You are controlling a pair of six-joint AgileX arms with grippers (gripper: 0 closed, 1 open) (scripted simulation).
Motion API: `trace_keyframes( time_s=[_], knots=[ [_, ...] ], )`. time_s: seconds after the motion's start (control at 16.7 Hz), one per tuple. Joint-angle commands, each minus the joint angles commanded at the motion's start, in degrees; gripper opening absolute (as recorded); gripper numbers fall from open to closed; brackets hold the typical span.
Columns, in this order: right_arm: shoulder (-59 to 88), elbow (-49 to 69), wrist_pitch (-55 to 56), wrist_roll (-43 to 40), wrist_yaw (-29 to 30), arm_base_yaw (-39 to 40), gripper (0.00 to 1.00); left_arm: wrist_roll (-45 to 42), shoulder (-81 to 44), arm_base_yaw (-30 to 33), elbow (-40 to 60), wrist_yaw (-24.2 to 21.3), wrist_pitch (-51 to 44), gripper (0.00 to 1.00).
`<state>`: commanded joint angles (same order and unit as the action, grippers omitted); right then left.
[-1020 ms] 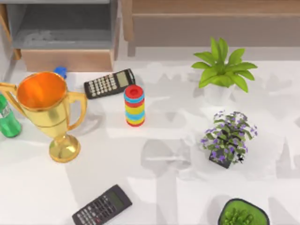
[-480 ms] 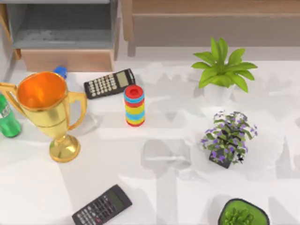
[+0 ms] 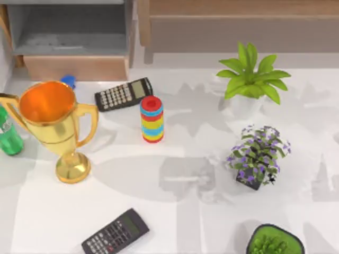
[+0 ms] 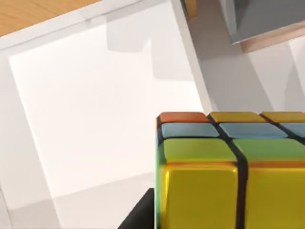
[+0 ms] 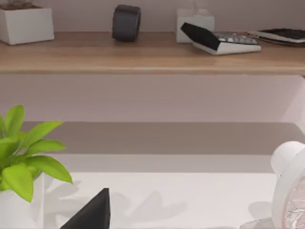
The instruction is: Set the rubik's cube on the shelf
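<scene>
i see the rubik's cube (image 4: 228, 171) close against the left wrist camera, yellow, green and pale blue squares with an orange one at its corner, well above the white surface (image 4: 95, 119). a dark sliver of the left gripper (image 4: 138, 217) shows at the cube's edge. i judge the cube is gripped there, though whether the fingers are closed on it i cannot tell.

in the top view the shelf (image 3: 238, 10) runs along the 12 to 1 o'clock edge, with the grey-lined box compartment (image 3: 69, 32) at 11 o'clock. on the surface stand a gold trophy (image 3: 53, 124) at 9 o'clock, a ring stack (image 3: 152, 119) near centre, and a leafy potted plant (image 3: 251, 79) at 2 o'clock.

the right wrist view faces the shelf, whose ledge (image 5: 143, 52) already carries a white planter (image 5: 26, 25), a dark roll (image 5: 126, 21) and a calculator (image 5: 219, 40). a dark tip of the right gripper (image 5: 90, 212) shows at the frame edge; its state i cannot tell.

to do the carry well, i would keep the cube high over the trophy and ring stack, aim for bare ledge between the roll and the planter, and lower it flat before letting go.
</scene>
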<state>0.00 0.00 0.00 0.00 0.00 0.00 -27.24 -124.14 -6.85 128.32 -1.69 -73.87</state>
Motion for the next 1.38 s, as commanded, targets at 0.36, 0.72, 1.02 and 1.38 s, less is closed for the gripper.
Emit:
trace_keyframes(
  time_s=[0.36,0.72,1.02,1.38],
  knots=[
    [0.0,0.0,0.0,0.0,0.0,0.0,1.0,-1.06,10.5,28.04,-16.16,3.36,20.4,0.0],
    [0.0,0.0,0.0,0.0,0.0,0.0,1.0,1.42,5.36,48.59,-28.07,14.87,60.88,0.0],
    [0.0,0.0,0.0,0.0,0.0,0.0,1.0,4.47,-2.61,55.2,-36.29,27.98,98.25,0.0],
    [0.0,0.0,0.0,0.0,0.0,0.0,1.0,9.67,-9.73,55.54,-42.88,40.13,131.45,0.0]
  ],
)
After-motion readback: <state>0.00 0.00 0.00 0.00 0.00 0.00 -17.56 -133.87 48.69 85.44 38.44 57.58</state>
